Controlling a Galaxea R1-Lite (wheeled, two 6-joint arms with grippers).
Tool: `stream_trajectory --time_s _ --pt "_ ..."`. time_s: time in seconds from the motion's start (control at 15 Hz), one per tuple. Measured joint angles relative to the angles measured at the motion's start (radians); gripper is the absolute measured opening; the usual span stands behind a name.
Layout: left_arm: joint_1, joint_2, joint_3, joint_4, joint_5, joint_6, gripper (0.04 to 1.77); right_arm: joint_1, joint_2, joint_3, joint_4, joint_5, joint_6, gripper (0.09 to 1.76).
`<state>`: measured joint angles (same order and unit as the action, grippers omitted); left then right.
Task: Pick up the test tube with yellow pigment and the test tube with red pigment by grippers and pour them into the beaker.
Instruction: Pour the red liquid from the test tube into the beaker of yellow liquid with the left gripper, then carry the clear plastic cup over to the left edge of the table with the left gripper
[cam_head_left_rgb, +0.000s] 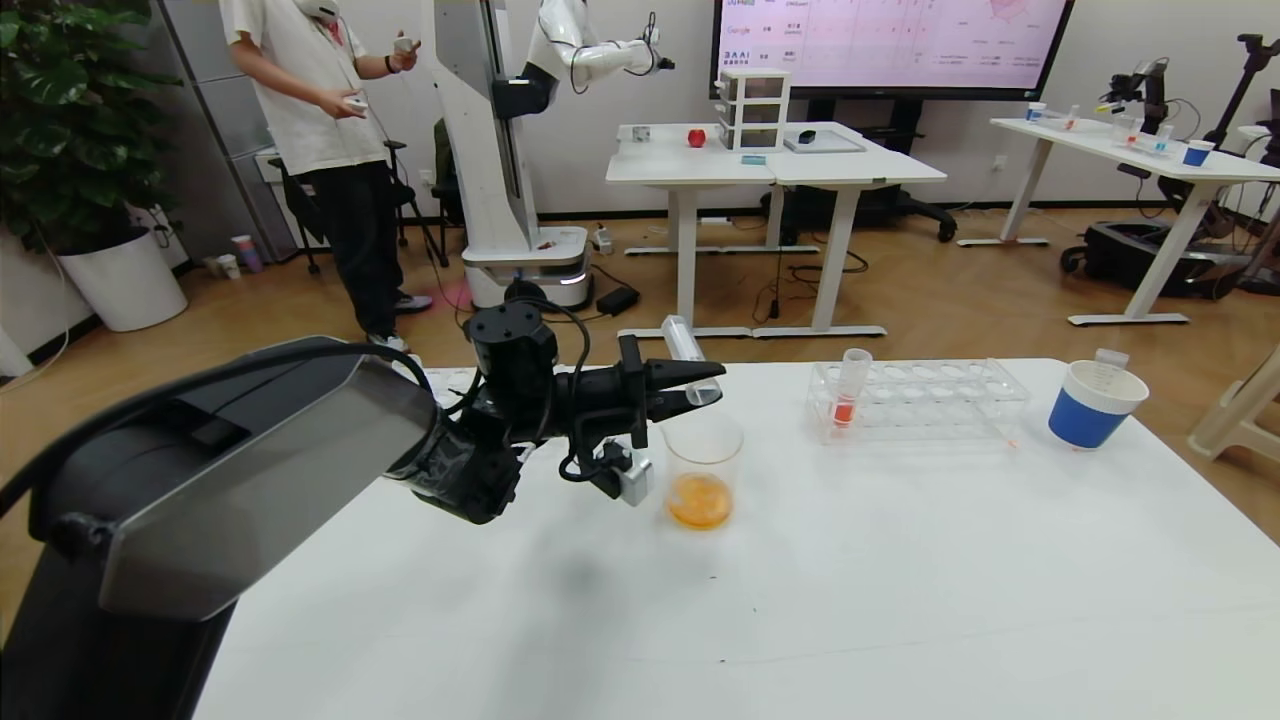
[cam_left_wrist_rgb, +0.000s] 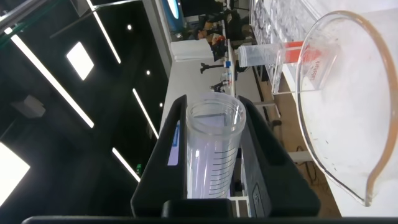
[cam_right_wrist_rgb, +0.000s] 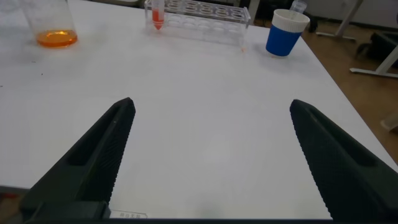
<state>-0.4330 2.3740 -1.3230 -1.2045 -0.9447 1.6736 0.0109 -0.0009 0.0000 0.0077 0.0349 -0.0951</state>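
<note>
My left gripper (cam_head_left_rgb: 700, 388) is shut on a clear test tube (cam_head_left_rgb: 688, 352) that looks empty and holds it tilted just above the beaker (cam_head_left_rgb: 703, 470). In the left wrist view the tube (cam_left_wrist_rgb: 214, 155) sits between the black fingers (cam_left_wrist_rgb: 171, 155), with the beaker's rim (cam_left_wrist_rgb: 311, 143) beside it. The beaker holds orange liquid. No yellow pigment shows anywhere. The test tube with red pigment (cam_head_left_rgb: 848, 395) stands upright in the clear rack (cam_head_left_rgb: 930, 400). My right gripper (cam_right_wrist_rgb: 211, 106) is open and empty over bare table, out of the head view.
A white-and-blue paper cup (cam_head_left_rgb: 1092, 405) stands right of the rack near the table's right edge. The right wrist view shows the beaker (cam_right_wrist_rgb: 55, 28), the rack (cam_right_wrist_rgb: 205, 11) and the cup (cam_right_wrist_rgb: 285, 31) farther off. A person and other tables are behind.
</note>
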Motion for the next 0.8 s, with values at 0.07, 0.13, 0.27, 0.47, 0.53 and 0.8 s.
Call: stream_trajectory --time_s 0.07,0.13,0.27,0.47,0.53,0.8 --pt "0.0 0.0 -0.004 -0.002 0.0 -0.017 0.53 0.0 0.0 0.0 0.0 0.0 0.0 1.74" --pt "0.002 -0.001 -0.009 -0.003 0.009 -0.063 0.53 0.0 0.0 0.0 0.0 0.0 0.0 1.74" --pt "0.01 -0.006 -0.031 -0.03 0.063 -0.213 0.53 0.0 0.0 0.0 0.0 0.0 0.0 1.74" --pt "0.023 -0.026 -0.049 -0.141 0.226 -0.535 0.53 0.0 0.0 0.0 0.0 0.0 0.001 1.74" --pt "0.022 -0.034 -0.048 -0.179 0.309 -0.644 0.53 0.0 0.0 0.0 0.0 0.0 0.0 1.74" --pt "0.001 -0.073 -0.015 -0.256 0.684 -0.923 0.53 0.0 0.0 0.0 0.0 0.0 0.0 1.74"
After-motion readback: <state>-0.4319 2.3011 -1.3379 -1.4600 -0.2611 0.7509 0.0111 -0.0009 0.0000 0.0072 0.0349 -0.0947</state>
